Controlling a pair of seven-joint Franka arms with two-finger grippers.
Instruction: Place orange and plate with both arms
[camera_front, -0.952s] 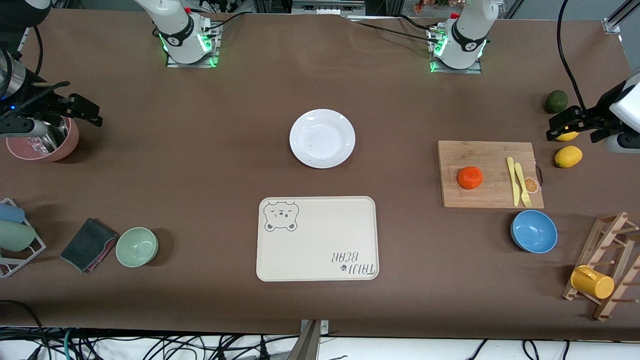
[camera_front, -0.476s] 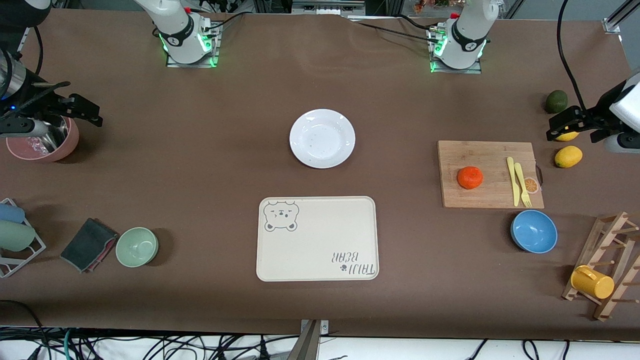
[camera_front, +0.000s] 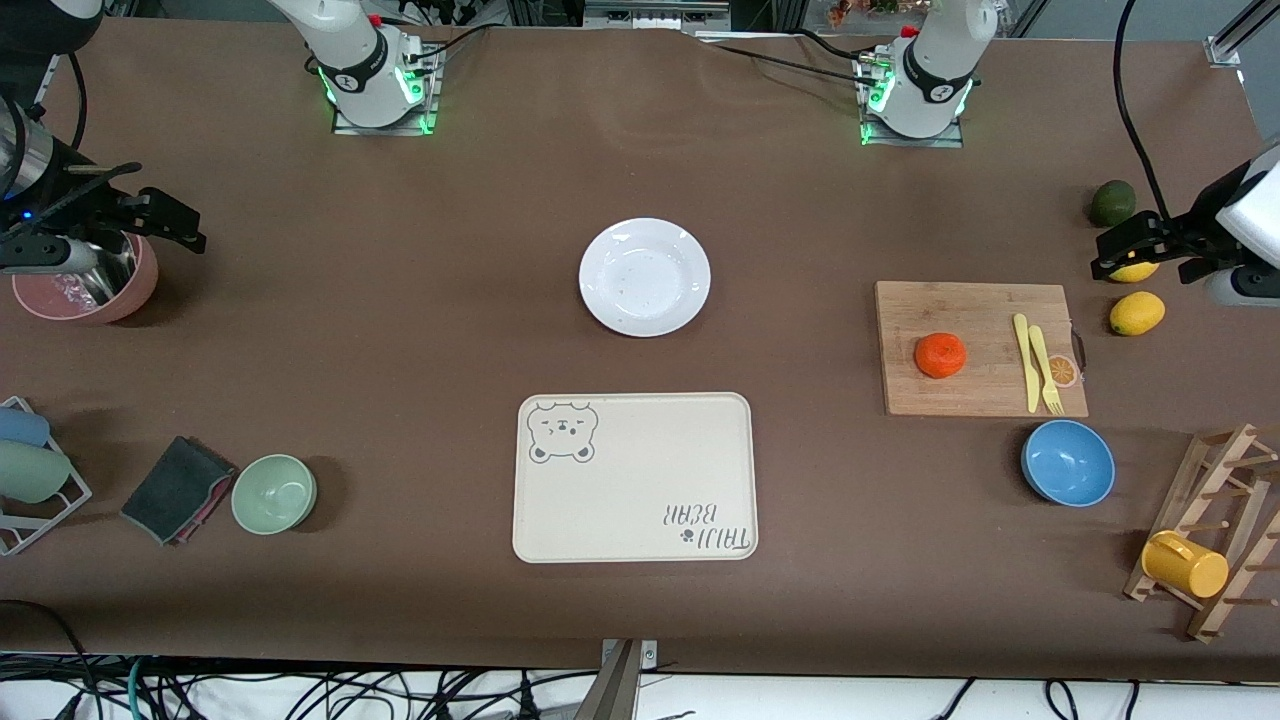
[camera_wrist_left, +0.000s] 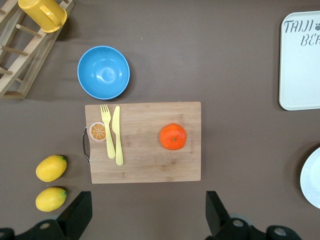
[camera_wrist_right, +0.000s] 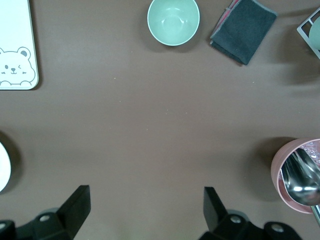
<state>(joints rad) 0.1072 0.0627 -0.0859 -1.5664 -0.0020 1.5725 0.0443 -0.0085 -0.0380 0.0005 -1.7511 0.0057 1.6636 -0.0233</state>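
Brown table: round glossy white plate (camera_front: 645, 277) at frame centre; small orange-red orange (camera_front: 940, 355) on wooden cutting board (camera_front: 980, 348), centre right. Left gripper (camera_front: 1140, 250) (far right edge) and right gripper (camera_front: 150, 215) (far left edge), fingers spread, empty.

My table (camera_front: 400, 300) is a broad surface under a plain brown cover, evenly lit, with only soft shadows around what stands on it. Past its edge nearest the front camera I see a pale floor strewn with tangled black cables (camera_front: 300, 695).
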